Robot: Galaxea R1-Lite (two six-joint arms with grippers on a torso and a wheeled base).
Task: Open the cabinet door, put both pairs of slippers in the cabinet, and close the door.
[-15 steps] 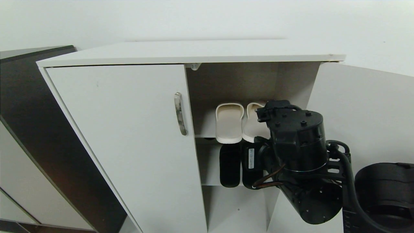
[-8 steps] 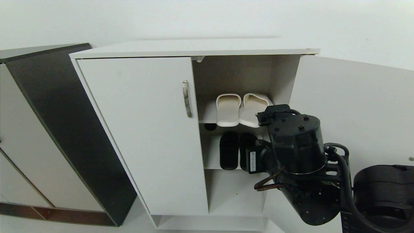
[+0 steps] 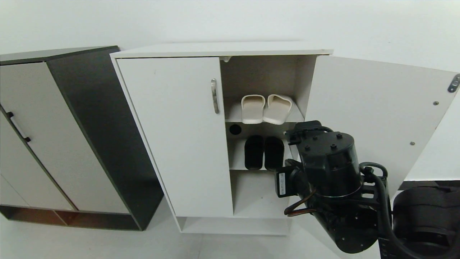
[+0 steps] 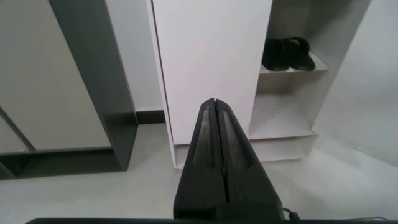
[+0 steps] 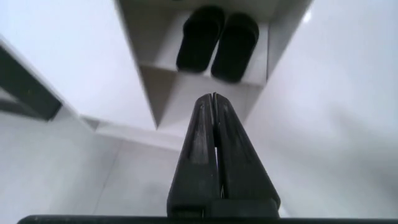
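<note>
The white cabinet [image 3: 222, 48] has its right door [image 3: 373, 115] swung wide open and its left door [image 3: 176, 136] closed. A white pair of slippers [image 3: 266, 108] lies on the upper shelf. Below it, a black pair of slippers [image 3: 264, 153] lies on the middle shelf, heels outward. My right gripper [image 5: 214, 102] is shut and empty, held in front of and below the black slippers [image 5: 217, 43]. Its wrist [image 3: 330, 165] stands before the open side's lower right. My left gripper [image 4: 214, 106] is shut and empty, low before the closed door [image 4: 211, 56].
A dark cabinet [image 3: 90, 126] with a grey door stands close on the left of the white one. The closed door carries a metal handle [image 3: 214, 96]. Pale floor [image 3: 107, 244] spreads in front, and a white wall rises behind.
The whole head view has drawn back, so the cabinet looks smaller and more of the neighbouring cabinet has come into sight. Both pairs of slippers lie unmoved on their shelves.
</note>
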